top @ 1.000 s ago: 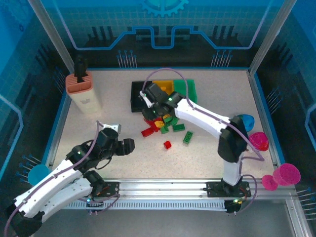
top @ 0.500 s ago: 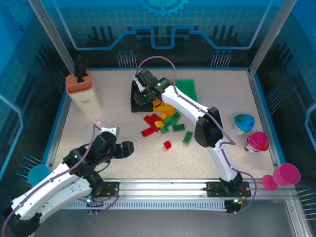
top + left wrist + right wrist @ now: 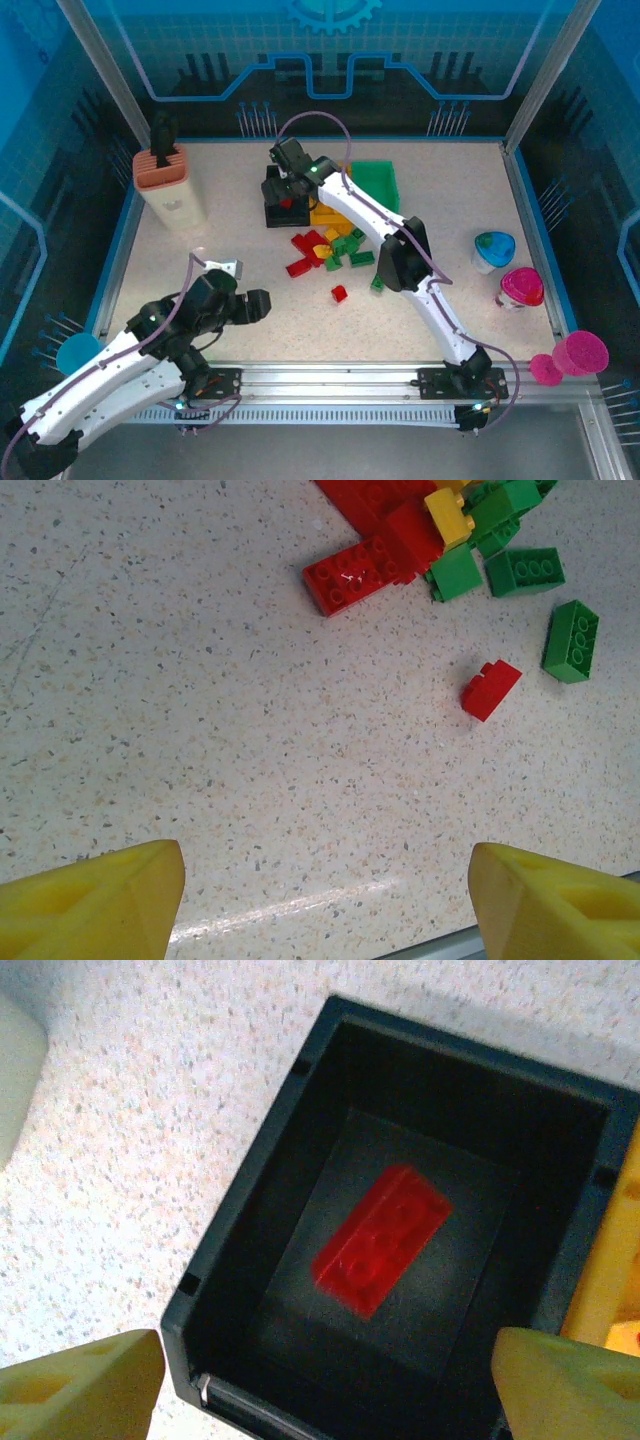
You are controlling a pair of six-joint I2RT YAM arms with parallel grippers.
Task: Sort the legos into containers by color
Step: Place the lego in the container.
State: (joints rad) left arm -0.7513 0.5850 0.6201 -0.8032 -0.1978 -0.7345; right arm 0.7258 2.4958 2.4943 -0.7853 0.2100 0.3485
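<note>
From the top external view, the right gripper [image 3: 284, 188] hangs over the black bin [image 3: 272, 216]. The yellow-orange bin [image 3: 327, 213] touches that bin's right side, and the green bin [image 3: 377, 180] stands beyond it. The pile of legos [image 3: 330, 250] lies nearer the bases than the black bin. The left gripper [image 3: 256, 303] is well apart from the bin.

From the left wrist, the left gripper [image 3: 325, 900] has its jaws spread wide over bare table. A small red brick [image 3: 490, 690] lies beyond them.

From the right wrist, the right gripper [image 3: 325, 1380] is spread and empty. A red brick [image 3: 380, 1240], partly visible from overhead, lies flat on the floor of the black bin [image 3: 245, 1230].
</note>
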